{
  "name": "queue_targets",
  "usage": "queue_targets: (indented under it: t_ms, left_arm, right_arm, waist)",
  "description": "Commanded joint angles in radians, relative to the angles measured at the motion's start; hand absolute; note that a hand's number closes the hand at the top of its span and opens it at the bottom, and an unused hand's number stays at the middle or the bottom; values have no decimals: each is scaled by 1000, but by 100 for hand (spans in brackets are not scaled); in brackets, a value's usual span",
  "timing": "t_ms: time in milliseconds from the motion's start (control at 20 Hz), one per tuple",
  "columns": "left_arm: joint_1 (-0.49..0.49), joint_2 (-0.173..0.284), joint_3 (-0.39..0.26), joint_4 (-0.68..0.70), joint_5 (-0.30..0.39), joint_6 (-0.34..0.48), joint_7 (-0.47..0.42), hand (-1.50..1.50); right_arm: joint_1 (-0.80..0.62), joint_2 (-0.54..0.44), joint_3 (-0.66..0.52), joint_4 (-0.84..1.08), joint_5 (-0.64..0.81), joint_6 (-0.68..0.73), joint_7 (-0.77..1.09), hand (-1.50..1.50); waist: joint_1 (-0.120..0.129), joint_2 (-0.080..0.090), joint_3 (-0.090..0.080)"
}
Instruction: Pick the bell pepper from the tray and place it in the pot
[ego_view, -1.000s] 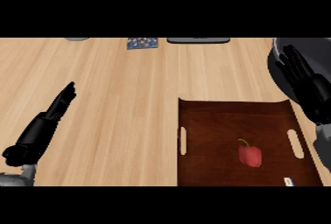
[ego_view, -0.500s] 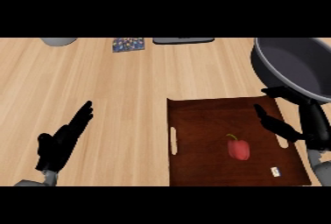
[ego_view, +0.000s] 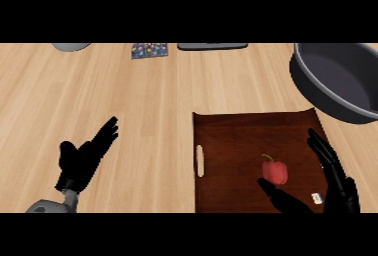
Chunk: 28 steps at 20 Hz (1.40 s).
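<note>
Pale wooden table carries a dark brown tray, the landmark for all else. On the tray's right half lies the red bell pepper, between the thumb and straight fingers of the open right hand, which holds nothing. Beyond the tray's far right corner sits the grey pot, cut off by the edge. Left of the tray, the left hand rests open.

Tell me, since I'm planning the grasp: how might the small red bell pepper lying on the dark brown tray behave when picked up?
The small red bell pepper looks rounded and glossy, so it may roll or slip between fingers. It seems small beside the open right hand, so it is probably light. Lying on the flat dark brown tray, a nudge could push it away.
</note>
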Motion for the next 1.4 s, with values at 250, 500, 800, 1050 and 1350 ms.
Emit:
queue_targets:
  t_ms: [250, 500, 800, 1050, 1350]
  left_arm:
    - [-39, -23, -9, 4, -12, -17, 28, 0]
    - [-56, -59, -32, 51, -50, -21, 21, 0]
    - [-51, -53, 2, 58, -36, -43, 4, 0]
    - [-28, -73, 14, 36, -77, -50, 1, 0]
    - [-42, -97, 53, 8, -79, -73, 65, 0]
  right_arm:
    - [224, -44, 82, -300, 309, 113, 551, -150]
    - [18, 28, 13, -265, 265, 291, 810, -150]
    - [4, -11, 47, -105, 171, 448, 844, -150]
    - [-25, 2, -27, 6, 137, 494, 781, -150]
    - [7, 14, -124, 60, 141, 453, 626, -150]
  waist:
    - [35, 7, -2]
    - [61, 13, 0]
    - [62, 12, 2]
    - [54, 9, 3]
    - [50, 9, 2]
